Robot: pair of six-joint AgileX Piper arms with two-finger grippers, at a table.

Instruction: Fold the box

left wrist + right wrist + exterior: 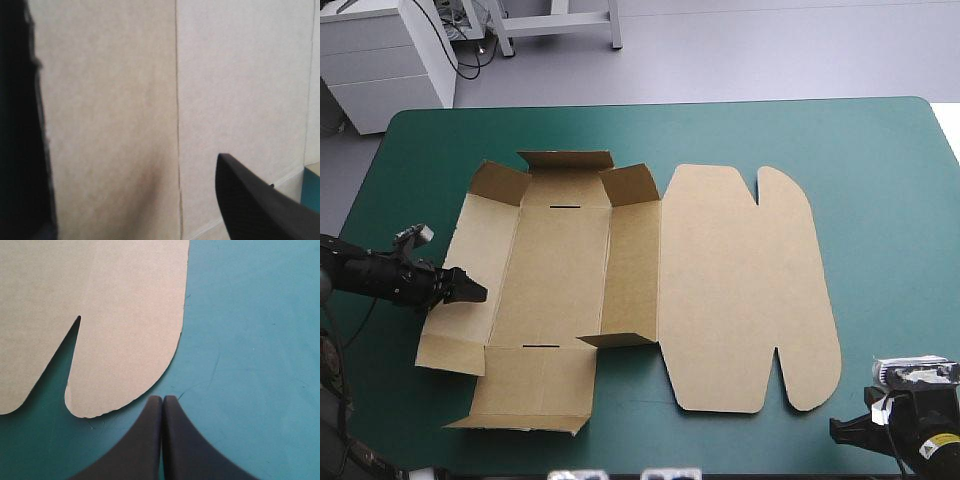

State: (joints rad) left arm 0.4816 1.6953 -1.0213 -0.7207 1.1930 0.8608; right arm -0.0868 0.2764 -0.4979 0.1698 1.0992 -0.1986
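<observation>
The brown box [720, 290] lies spread out in the middle of the table. Its big lid panel with two rounded tabs is flat on the right. The short flaps at the far end [565, 160] stand slightly raised, and a near flap [620, 338] is lifted a little. My left gripper [470, 290] reaches in over the box's left wall panel. Its fingers stand apart, open, with brown board [125, 100] filling the space ahead of them. My right gripper [845, 430] rests shut near the table's front right corner. Its tip [162, 399] is just short of the lid's rounded tab [125, 340].
The teal-green cover [890, 230] stretches wide to the right of the box and in a band along the far edge. The table's left edge runs close behind my left arm. A narrow strip of cover separates the box from the front edge.
</observation>
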